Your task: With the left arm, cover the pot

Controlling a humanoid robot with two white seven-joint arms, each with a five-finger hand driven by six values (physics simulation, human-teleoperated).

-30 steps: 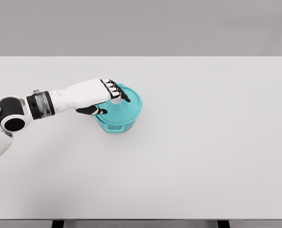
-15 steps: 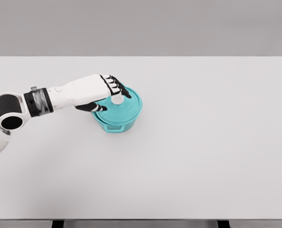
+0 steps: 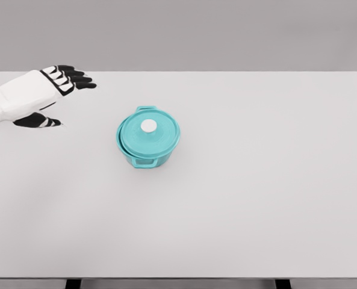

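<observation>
Head view: teal pot (image 3: 148,146) sits left of the tabletop's (image 3: 274,180) middle, lid (image 3: 149,131) with white knob (image 3: 149,125) covering it, contents hidden. Left hand (image 3: 43,99) hovers well apart at far left, fingers spread, empty.

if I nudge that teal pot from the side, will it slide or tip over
Probably slide: the pot looks squat and wide, sitting flat on the smooth table. The lid seems only to rest on top, so a sharp shove might shift it. It looks rigid, unlikely to roll.
</observation>
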